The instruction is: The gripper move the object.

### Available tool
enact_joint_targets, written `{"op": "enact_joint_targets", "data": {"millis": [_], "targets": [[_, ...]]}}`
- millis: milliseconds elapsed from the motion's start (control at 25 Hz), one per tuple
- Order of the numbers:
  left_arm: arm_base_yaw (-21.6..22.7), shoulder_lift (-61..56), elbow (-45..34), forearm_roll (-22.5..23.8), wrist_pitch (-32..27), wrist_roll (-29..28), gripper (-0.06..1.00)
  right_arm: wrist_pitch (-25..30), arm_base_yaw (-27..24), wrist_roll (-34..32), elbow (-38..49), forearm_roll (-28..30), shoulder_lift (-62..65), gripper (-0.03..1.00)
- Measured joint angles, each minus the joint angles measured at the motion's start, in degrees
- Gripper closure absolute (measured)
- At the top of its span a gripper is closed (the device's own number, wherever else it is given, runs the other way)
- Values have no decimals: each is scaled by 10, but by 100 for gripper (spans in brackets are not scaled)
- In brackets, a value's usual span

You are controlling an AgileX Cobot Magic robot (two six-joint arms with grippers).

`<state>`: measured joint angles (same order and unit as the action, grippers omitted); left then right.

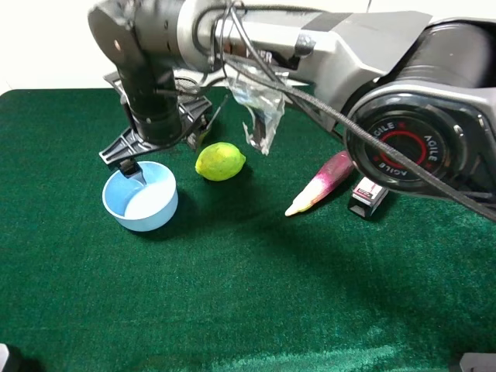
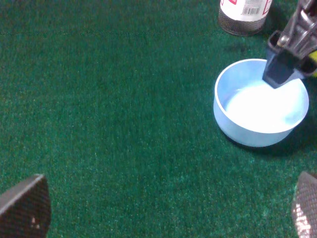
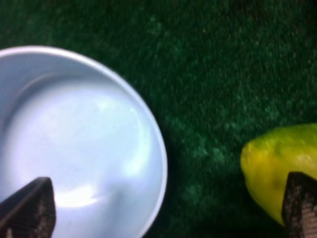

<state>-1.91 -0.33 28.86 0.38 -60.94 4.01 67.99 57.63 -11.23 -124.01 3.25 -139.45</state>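
The light-blue bowl (image 1: 143, 203) stands upright on the green cloth at the left; it also shows in the left wrist view (image 2: 260, 106) and the right wrist view (image 3: 74, 134). My right gripper (image 1: 164, 155) reaches across from the right and is open, straddling the bowl's far-right rim. One of its fingers (image 2: 280, 69) dips inside the bowl; the other is outside, beside the lemon (image 1: 220, 161). In the right wrist view the right gripper (image 3: 166, 208) holds nothing. My left gripper (image 2: 166, 218) is open and empty, high over the cloth some way from the bowl.
The lemon (image 3: 277, 163) lies just right of the bowl. A black mesh cup with a label (image 2: 242, 15) stands behind the bowl. A crumpled clear bag (image 1: 260, 108) hangs from my right arm; a pink-white radish (image 1: 322, 182) and a small box (image 1: 368, 195) lie further right.
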Motion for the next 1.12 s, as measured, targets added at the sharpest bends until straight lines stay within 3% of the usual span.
{"op": "enact_joint_targets", "data": {"millis": [640,1120], "targets": [[0,0,0,1,0,0,-5,16,0,46,-15,-68,107,27],[0,0,0,1,0,0,-5,17,0,69,191,-60,269,27]]}}
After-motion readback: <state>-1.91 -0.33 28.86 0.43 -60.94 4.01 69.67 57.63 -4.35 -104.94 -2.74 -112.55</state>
